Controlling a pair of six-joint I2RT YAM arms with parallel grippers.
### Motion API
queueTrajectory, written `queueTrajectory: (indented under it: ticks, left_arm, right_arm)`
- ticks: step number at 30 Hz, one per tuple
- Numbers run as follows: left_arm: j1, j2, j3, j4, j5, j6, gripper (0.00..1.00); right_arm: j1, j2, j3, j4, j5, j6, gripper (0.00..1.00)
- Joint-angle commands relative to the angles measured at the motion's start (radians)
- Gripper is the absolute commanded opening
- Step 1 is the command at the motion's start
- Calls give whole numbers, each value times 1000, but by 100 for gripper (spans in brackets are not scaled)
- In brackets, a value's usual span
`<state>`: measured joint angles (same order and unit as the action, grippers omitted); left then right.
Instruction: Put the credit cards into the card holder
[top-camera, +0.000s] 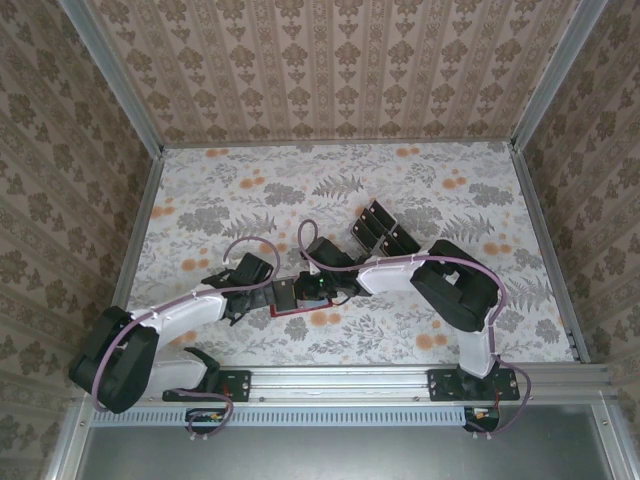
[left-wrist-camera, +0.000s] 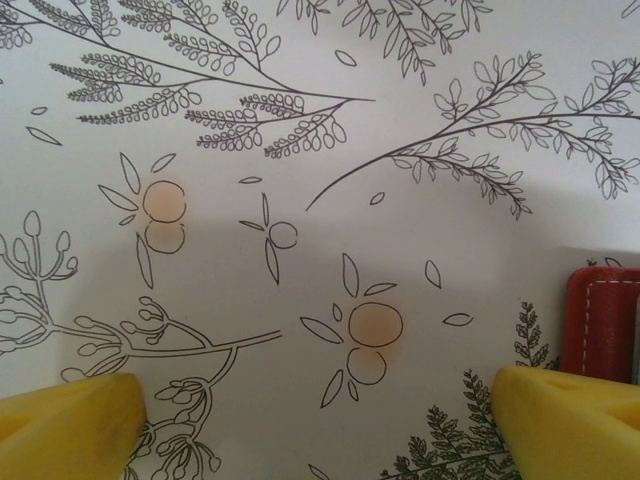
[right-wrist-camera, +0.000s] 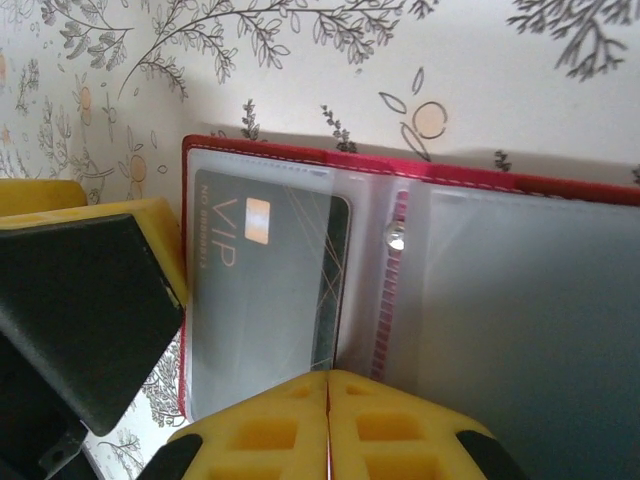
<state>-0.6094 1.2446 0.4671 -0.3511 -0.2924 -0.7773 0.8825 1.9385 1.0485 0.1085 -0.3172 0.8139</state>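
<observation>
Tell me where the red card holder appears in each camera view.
Top external: red card holder just below centre.
Left wrist: its red corner at the right edge.
Right wrist: lying open across the middle.
Shared landmark: the floral table cover.

Floral-print tabletop (top-camera: 450, 330), damask-patterned walls (top-camera: 340, 60), metal rail along near edge (top-camera: 340, 382)

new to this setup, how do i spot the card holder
On the floral table, look toward the front, just left of centre. The card holder lies open there, red-bordered with clear sleeves, unlike the dark card tray farther back.
</observation>
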Motion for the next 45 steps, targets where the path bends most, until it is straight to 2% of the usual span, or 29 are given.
queueTrajectory:
  ticks: [1,8,13,17,20,29,37,45]
  left_arm:
    - [-7,50,-27,69,75,-10,100]
    - [-12,45,-18,57,67,-12,100]
    - [-10,-3,14,-23,12,-37,100]
    - [-3,-72,42,-105,-42,-66,100]
    - [9,-133,49,-141,-58,-81,100]
    - [22,-232,67,-193,-61,-75,100]
    - [21,-210,68,-177,-30,-77,100]
    - [-1,-160,90,-160,-16,-73,100]
  right_arm:
    - [16,25,32,24,-31,17,10]
    - [18,33,38,36,-45,30,10]
    - [17,24,39,36,-51,32,12]
    - [16,-30,30,28,-41,26,30]
    - [16,-77,22,6,-20,13,36]
    - [28,-86,56,-111,50,-40,37]
    - [61,-38,111,-230,154,-118,37]
    - [66,-60,125,-359,314,-185,36]
